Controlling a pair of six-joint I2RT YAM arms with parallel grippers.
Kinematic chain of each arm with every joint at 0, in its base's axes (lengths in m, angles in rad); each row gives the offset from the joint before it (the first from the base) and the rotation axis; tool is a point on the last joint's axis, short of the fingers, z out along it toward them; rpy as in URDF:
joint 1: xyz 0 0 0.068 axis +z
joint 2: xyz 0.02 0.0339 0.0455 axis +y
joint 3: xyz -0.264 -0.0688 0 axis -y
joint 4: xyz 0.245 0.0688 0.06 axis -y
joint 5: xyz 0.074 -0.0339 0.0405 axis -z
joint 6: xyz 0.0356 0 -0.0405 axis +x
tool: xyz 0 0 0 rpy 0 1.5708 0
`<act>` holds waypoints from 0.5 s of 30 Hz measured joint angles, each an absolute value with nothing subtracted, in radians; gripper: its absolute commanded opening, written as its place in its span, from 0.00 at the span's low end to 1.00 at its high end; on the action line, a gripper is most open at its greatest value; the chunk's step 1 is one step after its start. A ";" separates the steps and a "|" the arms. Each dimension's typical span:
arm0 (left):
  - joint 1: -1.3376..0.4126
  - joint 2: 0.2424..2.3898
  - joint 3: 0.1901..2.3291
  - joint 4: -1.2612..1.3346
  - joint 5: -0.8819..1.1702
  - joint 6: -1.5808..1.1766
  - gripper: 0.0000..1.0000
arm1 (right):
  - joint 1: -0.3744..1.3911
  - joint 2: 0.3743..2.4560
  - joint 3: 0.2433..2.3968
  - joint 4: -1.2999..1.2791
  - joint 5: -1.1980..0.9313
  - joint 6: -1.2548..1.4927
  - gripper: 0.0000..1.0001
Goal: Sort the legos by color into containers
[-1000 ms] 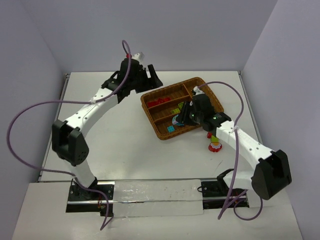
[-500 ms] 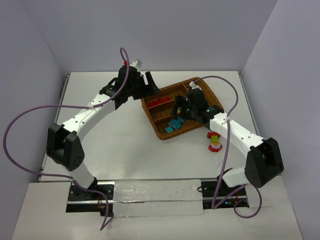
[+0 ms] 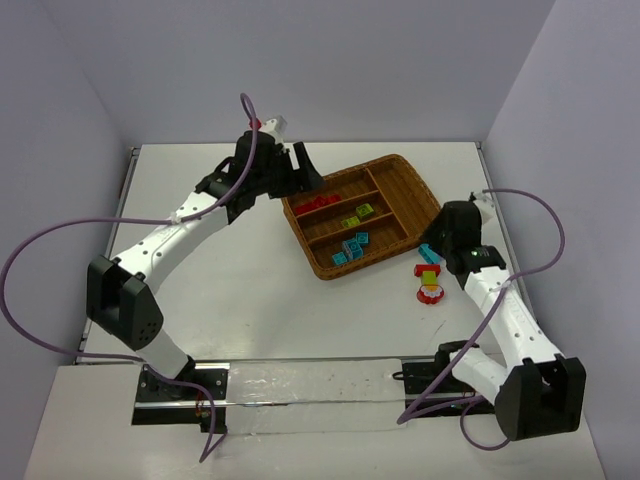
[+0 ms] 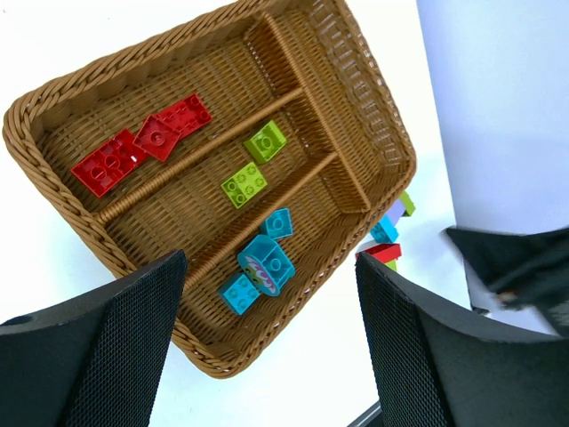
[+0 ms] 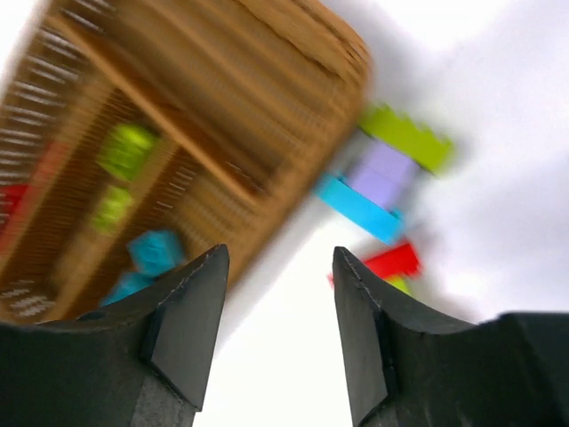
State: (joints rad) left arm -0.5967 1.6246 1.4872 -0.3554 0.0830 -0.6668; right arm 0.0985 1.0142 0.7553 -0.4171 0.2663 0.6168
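Observation:
The brown wicker tray holds red legos in its far slot, yellow-green legos in the middle slot and cyan legos in the near slot. They also show in the left wrist view: red, green, cyan. Loose legos lie right of the tray: cyan, red with green. My left gripper is open and empty above the tray's far-left corner. My right gripper is open and empty above the loose legos; its blurred view shows green, purple, cyan and red ones.
A red and white round piece lies on the table near the loose legos. The tray's crosswise end slot faces the right wall. The right arm shows at the right edge of the left wrist view.
My right gripper has pulled back from over the tray's near slot to the right, above the loose legos. Cyan legos now show uncovered in that slot. The left gripper shifted slightly.

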 measured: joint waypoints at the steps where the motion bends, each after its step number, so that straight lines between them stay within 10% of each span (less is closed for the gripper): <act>1: -0.597 1.618 1.487 -0.356 0.083 -0.666 0.84 | 0.086 1.009 0.725 -0.420 0.259 0.621 0.61; 7: -0.599 1.586 1.487 -0.355 0.083 -0.664 0.83 | 0.038 1.040 0.662 -0.433 0.212 0.658 0.86; 15: -0.601 1.580 1.458 -0.349 0.084 -0.658 0.83 | 0.036 1.057 0.597 -0.410 0.165 0.690 0.93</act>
State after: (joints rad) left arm -0.6014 1.5799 1.4577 -0.3488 0.0845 -0.6583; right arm 0.0364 1.0572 0.5969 -0.4104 0.1651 0.6902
